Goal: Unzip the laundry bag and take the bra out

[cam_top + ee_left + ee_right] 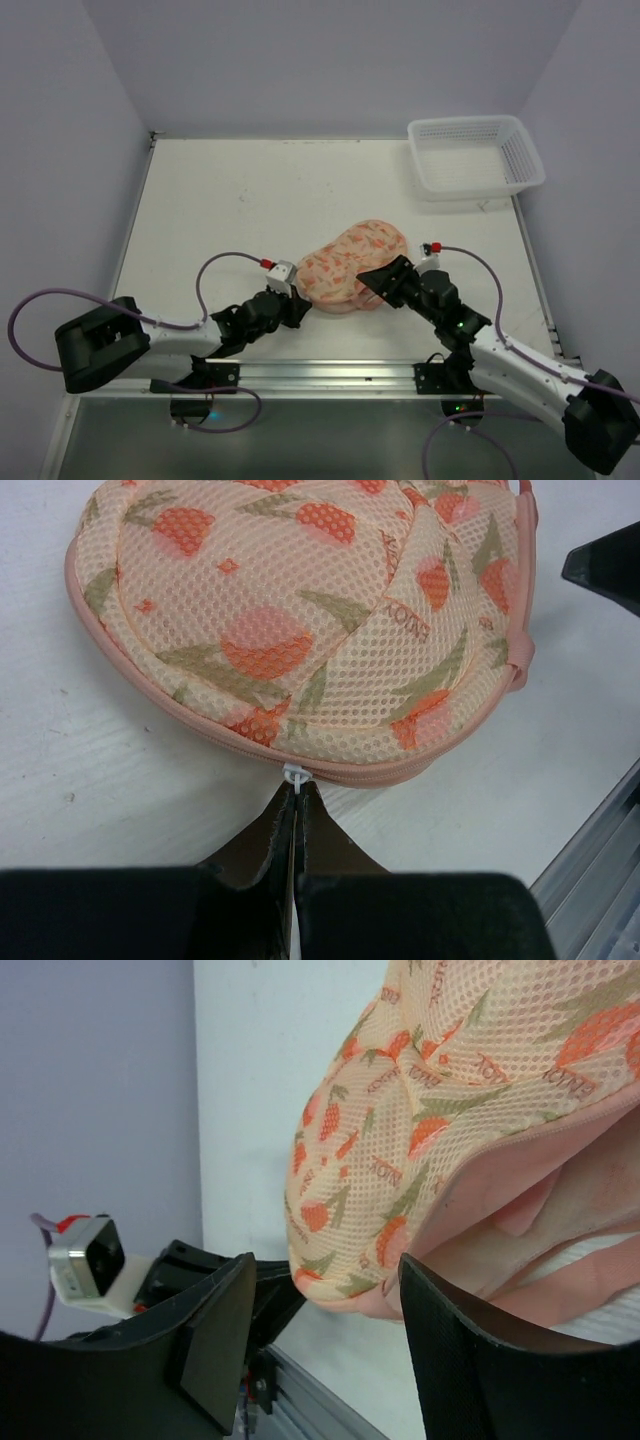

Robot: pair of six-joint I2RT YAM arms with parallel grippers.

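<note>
From above, the laundry bag point(350, 262) lies on the white table point(230, 200) a little toward 5 o'clock of its middle, printed dome up. The left gripper point(298, 303) meets the bag's rim at about 7 o'clock, and the right gripper point(376, 283) sits at the rim at about 4 o'clock. A white lattice basket point(522, 160) stands well apart in the table's 1 o'clock corner.

Through the left wrist camera, the two black fingers point(270, 850) are pressed flat together, pinching the small white zip pull point(293, 774) at the bag's pink zip trim. The bag fills the frame from 10 to 1 o'clock, with orange fruit and green leaves printed on cream mesh. A dark wedge of the other gripper pokes in at 2 o'clock, and the metal rail point(600, 880) runs across the 4 o'clock corner.

Through the right wrist camera, the fingers point(215, 1345) stand wide apart and clamp nothing. The bag's lower rim hangs in the gap, close against the finger at 5 o'clock. Under the printed shell, toward 3 o'clock, the bag gapes, and smooth pale pink fabric shows with a strip of white mesh below it. I cannot tell whether that pink is the bra or lining. At 8 o'clock the left arm's wrist camera point(85, 1260) is visible.
</note>
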